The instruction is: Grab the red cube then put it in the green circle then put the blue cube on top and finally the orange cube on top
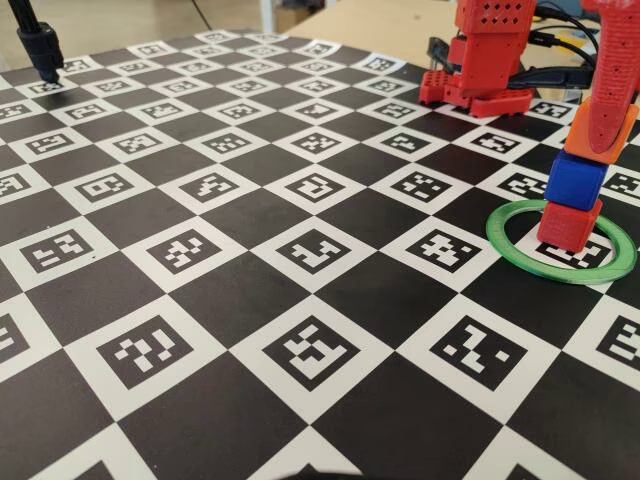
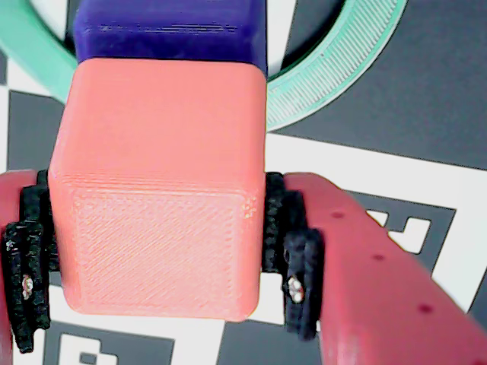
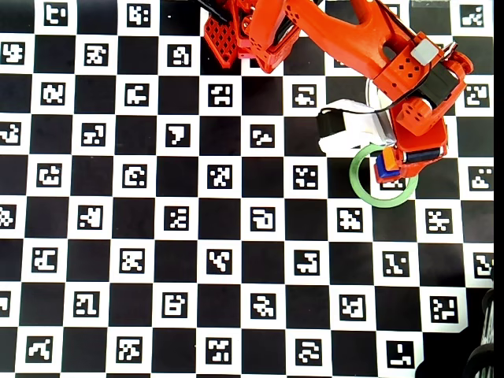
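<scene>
Stack of three cubes stands at the right edge of the fixed view, inside the green circle (image 1: 512, 246) on a checkerboard mat (image 1: 250, 300) printed with square markers. The red cube (image 1: 570, 224) sits on the mat within the ring. The blue cube (image 1: 575, 181) rests on top of it, shifted a little to one side. The orange cube (image 1: 592, 132) is on top of the blue one, and it looks tilted and offset to the right.

I judge the risk to be a toppling stack. The layers are not squarely aligned, so if I let go while the orange cube overhangs, or drag a finger on the way out, the top cube could slide off and take the blue one with it. I cannot tell from these views whether the orange cube sits flat on the blue one yet.

My claw (image 2: 160, 228) is clamped on the orange cube. In the wrist view the black pads (image 2: 293, 251) press against its left and right faces, with the jaws only as far apart as the cube is wide. Beyond the cube, the blue cube's top edge and an arc of the ring show. In the overhead view my arm (image 3: 378, 55) reaches from the far edge of the mat and covers most of the stack.
</scene>
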Controlling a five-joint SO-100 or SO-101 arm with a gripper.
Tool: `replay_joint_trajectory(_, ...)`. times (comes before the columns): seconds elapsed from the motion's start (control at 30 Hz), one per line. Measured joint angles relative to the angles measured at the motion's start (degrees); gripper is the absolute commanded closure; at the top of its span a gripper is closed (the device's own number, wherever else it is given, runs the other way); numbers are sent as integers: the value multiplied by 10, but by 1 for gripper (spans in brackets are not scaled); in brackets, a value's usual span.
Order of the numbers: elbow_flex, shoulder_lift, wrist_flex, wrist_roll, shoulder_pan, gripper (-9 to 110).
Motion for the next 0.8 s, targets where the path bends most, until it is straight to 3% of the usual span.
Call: replay_joint_trajectory(0.8, 0, 0, -2, 1, 0, 84)
